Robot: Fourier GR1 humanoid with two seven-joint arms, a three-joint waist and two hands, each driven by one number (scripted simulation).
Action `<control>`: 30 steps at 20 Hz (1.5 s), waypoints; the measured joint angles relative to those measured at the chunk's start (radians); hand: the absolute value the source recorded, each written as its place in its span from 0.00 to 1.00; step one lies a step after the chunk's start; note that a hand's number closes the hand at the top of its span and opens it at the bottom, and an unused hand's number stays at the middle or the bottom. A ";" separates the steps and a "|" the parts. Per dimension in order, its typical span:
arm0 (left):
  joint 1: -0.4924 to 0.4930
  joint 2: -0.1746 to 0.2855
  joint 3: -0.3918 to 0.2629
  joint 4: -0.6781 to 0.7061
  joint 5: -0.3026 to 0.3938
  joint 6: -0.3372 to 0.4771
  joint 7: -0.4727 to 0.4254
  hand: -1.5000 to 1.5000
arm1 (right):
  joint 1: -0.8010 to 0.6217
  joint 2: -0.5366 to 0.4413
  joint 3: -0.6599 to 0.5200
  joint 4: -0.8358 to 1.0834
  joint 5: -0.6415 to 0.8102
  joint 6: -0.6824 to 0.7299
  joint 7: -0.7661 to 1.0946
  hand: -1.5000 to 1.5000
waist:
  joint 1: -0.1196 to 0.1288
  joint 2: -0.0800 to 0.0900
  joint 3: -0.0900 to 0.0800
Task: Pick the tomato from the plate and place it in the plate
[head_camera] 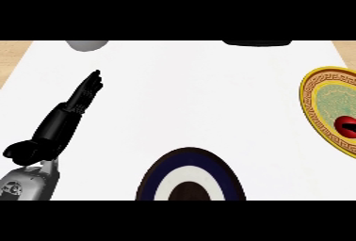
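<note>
A red tomato [345, 125] lies on the ornate gold-rimmed plate [314, 94] at the right edge of the head view, partly cut off by the frame. A second plate [154, 176], with dark blue and white rings, sits at the bottom centre. My left hand [62, 120] stretches up the left side with straight fingers, holding nothing, far from both plates. My right hand does not show.
A grey rounded object [87, 44] sits at the top left of the white counter [195, 84]. A dark object [257, 43] lies at the top edge, right of centre. Wooden surface shows at the far corners.
</note>
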 measured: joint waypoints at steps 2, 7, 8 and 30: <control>0.013 0.000 0.002 -0.010 -0.004 0.000 0.000 0.50 | 0.007 0.010 -0.039 0.005 -0.044 0.068 -0.055 0.00 | -0.004 -0.002 0.000; 0.014 0.000 0.013 -0.009 -0.001 -0.005 0.005 0.50 | 0.022 -0.002 -0.128 0.029 -0.174 0.333 -0.098 0.00 | -0.014 -0.003 0.000; 0.014 0.003 0.017 -0.012 -0.001 -0.007 0.005 0.50 | 0.023 -0.007 -0.146 0.037 -0.202 0.389 -0.094 0.00 | -0.014 -0.004 0.000; 0.002 -0.012 0.042 -0.006 -0.003 -0.030 0.005 0.50 | 0.133 -0.260 -0.348 0.222 -0.347 0.851 -0.041 0.00 | -0.007 0.002 0.006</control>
